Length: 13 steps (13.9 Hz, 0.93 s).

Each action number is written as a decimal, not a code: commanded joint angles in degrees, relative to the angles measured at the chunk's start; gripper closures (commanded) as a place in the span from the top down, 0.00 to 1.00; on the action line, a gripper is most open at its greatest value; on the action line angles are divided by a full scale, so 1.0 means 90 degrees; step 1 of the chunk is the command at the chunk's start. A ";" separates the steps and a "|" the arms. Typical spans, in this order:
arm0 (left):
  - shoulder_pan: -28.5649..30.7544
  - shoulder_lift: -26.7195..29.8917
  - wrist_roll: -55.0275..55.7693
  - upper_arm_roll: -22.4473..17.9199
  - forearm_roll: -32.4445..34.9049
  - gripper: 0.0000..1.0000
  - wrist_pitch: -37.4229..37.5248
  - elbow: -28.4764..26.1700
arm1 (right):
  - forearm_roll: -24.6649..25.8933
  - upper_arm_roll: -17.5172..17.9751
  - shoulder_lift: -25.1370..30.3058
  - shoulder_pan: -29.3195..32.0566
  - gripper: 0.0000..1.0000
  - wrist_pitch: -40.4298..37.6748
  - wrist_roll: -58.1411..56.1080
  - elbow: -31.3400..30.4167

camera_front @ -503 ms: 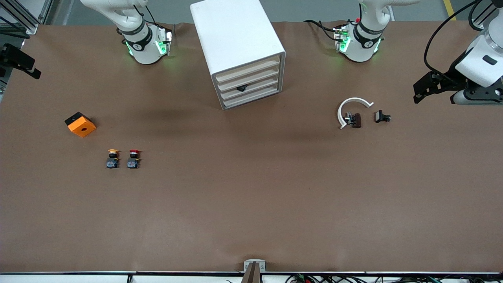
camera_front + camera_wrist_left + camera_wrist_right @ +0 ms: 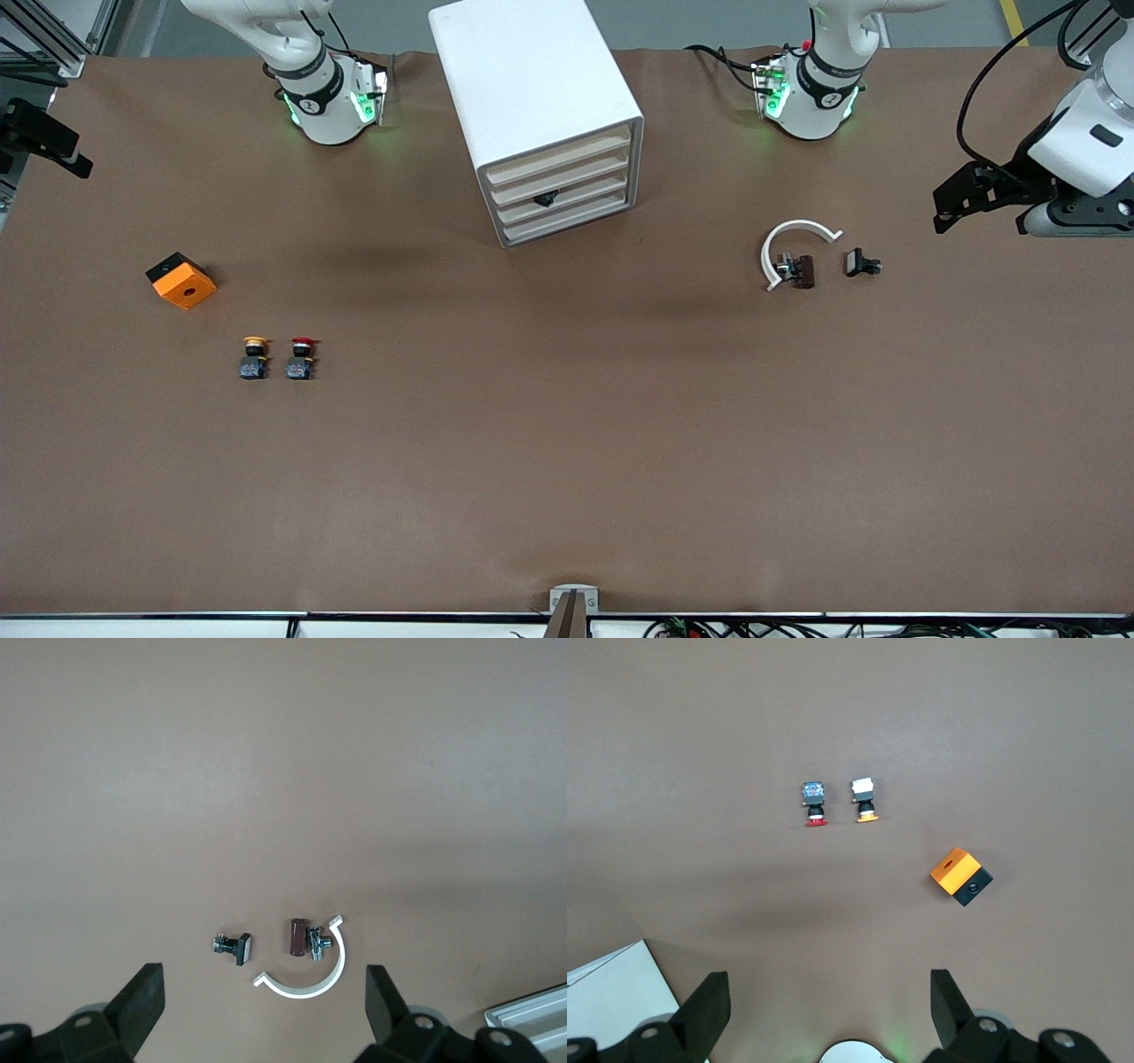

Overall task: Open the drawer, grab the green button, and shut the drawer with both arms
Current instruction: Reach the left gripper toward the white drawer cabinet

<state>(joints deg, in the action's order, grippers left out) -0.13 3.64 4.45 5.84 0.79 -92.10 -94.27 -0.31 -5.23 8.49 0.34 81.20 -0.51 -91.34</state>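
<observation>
Compared with half a second before, the left arm has hardly moved at 3 o'clock of the table; everything else lies the same. The cabinet stands at 12 o'clock with its four drawers all shut. The left gripper and the right gripper are both spread wide and hold nothing. The right gripper is cut off at 9 o'clock of the front view. The green button appears in no view. The wrist views show the jaws clearly.
</observation>
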 commanded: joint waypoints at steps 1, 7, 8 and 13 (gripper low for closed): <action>0.0141 -0.0247 0.0043 -0.0043 -0.0107 1.00 0.0077 0.0054 | -0.0063 0.0015 0.0170 -0.0008 1.00 0.0030 0.0047 -0.0164; 0.0103 -0.1437 0.0072 -0.0014 -0.0242 1.00 -0.0078 0.0025 | 0.0025 0.0015 0.0170 -0.0008 1.00 0.0021 -0.0002 -0.0174; 0.0083 -0.1604 0.0072 -0.0014 -0.0447 1.00 -0.0118 0.0016 | 0.0034 0.0015 0.0161 -0.0008 1.00 0.0030 -0.0002 -0.0174; -0.0141 -0.2375 0.0851 0.0084 -0.0917 1.00 -0.0157 -0.0004 | 0.0074 0.0015 0.0151 -0.0018 1.00 0.0030 -0.0002 -0.0174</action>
<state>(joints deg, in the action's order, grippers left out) -0.25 -15.73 8.50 6.06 -6.13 -93.53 -95.07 -0.15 -5.19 8.51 0.33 81.17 -0.54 -91.54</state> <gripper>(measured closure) 0.000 0.000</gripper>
